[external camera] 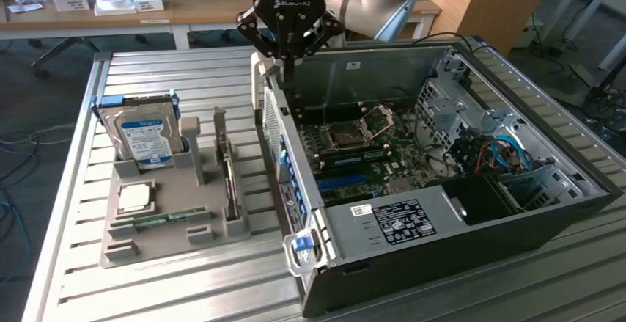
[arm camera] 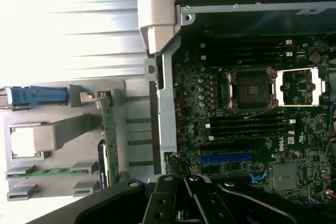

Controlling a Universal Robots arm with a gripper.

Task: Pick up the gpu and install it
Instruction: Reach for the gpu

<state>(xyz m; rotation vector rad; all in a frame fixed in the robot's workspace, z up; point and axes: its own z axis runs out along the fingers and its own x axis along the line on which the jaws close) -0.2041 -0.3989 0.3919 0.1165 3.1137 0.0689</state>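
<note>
One claw (external camera: 286, 64), pressed together on nothing, hangs over one open case (external camera: 382, 69). At its eight o'clock in the exterior view, one gpu (external camera: 227, 179) and one hard drive (external camera: 145, 137) stand in one rack (external camera: 161, 243).

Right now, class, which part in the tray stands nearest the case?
The gpu, on edge at the tray side facing the case; hard drive, chip and RAM sit farther off.

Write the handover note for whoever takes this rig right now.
Gripper: shut, holding nothing, above the open computer case, over the wall that faces the holder.
Gpu: standing on edge in the grey holder beside the case, untouched.
Done: nothing that shows.
Left: pick-up and install; the motherboard's blue slot is empty.
</note>
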